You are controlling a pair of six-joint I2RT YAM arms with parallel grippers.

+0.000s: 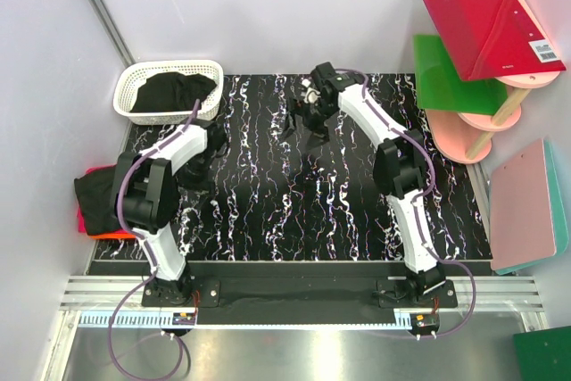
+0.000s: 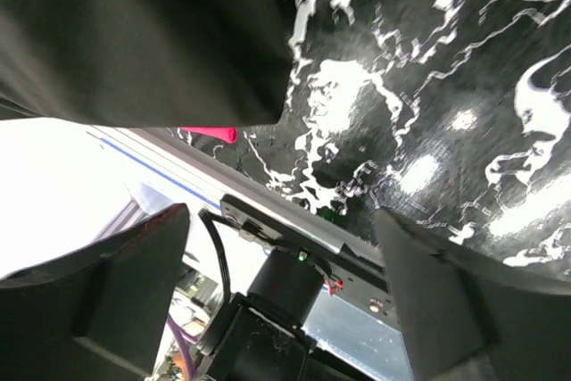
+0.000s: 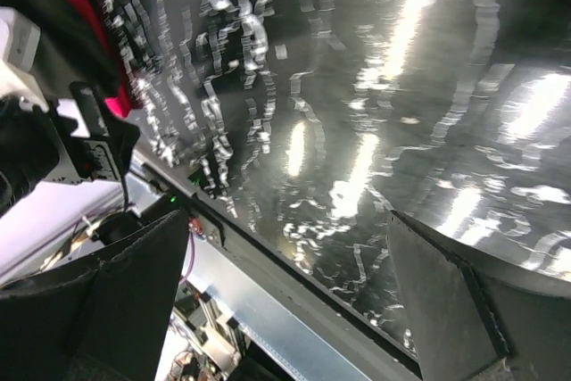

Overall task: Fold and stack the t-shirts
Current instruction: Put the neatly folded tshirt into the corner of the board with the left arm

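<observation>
Spreading wide with nothing between its fingers, the left gripper [image 2: 281,220] hangs low over the left part of the table [image 1: 268,220], whose top is black with white veining. The right gripper [image 1: 310,124], likewise fully parted and empty, hovers near the far edge at about mid-width.

Left wrist view: black cloth [image 2: 134,33] fills the upper left, with a sliver of hot-pink cloth [image 2: 210,134] showing under its edge.

Top view: a stack of folded t-shirts [image 1: 96,202], black above pink and orange, lies at the left edge of the table, just beside the left arm's elbow. A white lattice basket [image 1: 134,82] at the far left corner holds another black t-shirt [image 1: 174,94], bunched and unfolded.

Beyond the right edge, near the far corner, a red board [image 1: 491,28] overlaps a green board [image 1: 451,78].
</observation>
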